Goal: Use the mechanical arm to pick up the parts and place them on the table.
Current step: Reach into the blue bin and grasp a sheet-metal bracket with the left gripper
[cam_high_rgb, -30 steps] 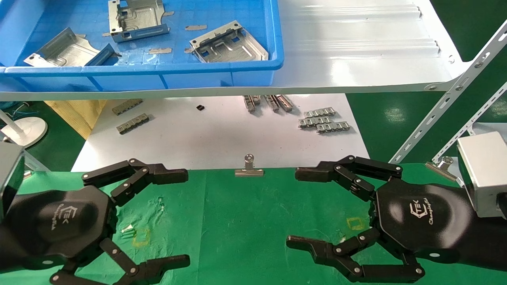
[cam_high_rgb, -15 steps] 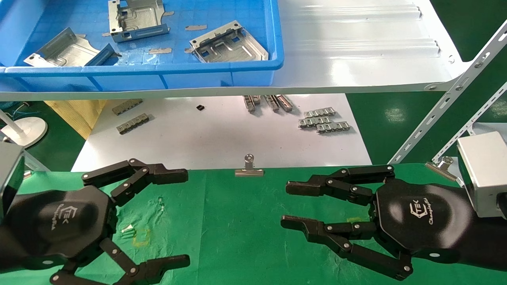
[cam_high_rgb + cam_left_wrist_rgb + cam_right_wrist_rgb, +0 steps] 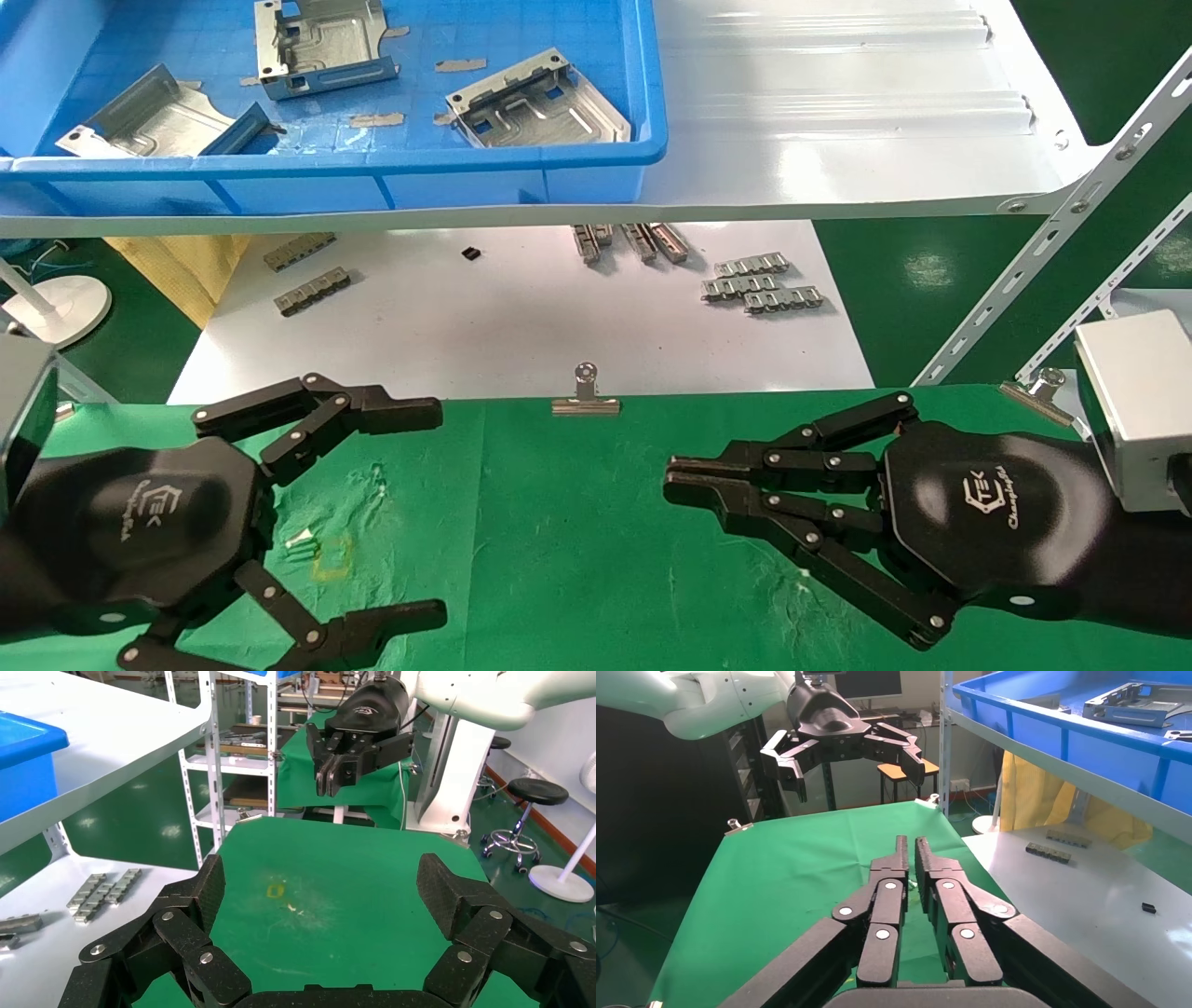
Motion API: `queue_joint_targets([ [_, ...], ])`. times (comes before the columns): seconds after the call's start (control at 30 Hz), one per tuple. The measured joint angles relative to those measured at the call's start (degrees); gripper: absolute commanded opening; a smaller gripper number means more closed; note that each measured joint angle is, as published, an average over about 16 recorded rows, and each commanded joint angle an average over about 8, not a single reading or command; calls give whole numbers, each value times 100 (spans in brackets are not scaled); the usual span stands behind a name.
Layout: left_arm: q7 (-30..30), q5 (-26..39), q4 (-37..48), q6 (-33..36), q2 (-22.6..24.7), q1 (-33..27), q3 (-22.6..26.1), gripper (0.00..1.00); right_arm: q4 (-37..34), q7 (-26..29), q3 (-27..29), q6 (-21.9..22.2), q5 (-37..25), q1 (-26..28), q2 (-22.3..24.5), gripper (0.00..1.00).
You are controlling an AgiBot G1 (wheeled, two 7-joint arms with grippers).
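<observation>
Two grippers (image 3: pixel 438 509) (image 3: pixel 672 474) above green table (image 3: pixel 559 540)

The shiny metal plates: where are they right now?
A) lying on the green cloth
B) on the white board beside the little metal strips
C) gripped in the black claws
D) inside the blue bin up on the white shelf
D: all three metal plates lie inside the blue bin on the white shelf, while both claws hover above the green cloth with nothing in them.

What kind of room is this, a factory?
Probably a workshop or robot test lab: stamped metal parts lie in a blue bin on a metal shelf, and a green-cloth table sits below two robot arms.
</observation>
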Motion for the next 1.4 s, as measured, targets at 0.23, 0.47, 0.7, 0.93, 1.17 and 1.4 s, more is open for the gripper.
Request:
queue_joint_targets([
  [0.23, -1, -1, -2, 0, -1, 1, 0, 100, 0, 0, 0, 0, 0, 0, 0, 0],
  [0.47, 8, 23, 7, -33, 1, -99, -21, 100, 0, 0, 0, 0, 0, 0, 0, 0],
  [0.7, -14, 350, 234, -214, 94, -776, 0, 100, 0, 0, 0, 0, 0, 0, 0, 0],
  [0.93, 92, 1143, 1124, -465, 516, -2153, 217, 100, -1, 0, -1, 0, 0, 1, 0, 0],
  [1.17, 432, 2085, 2794, -771, 1202, -3649, 577, 100, -1, -1, -1, 0, 0, 1, 0, 7],
  [1.4, 733, 2788, 4506, -1177, 1695, -4706, 866, 100, -1, -1, -1, 0, 0, 1, 0, 83],
])
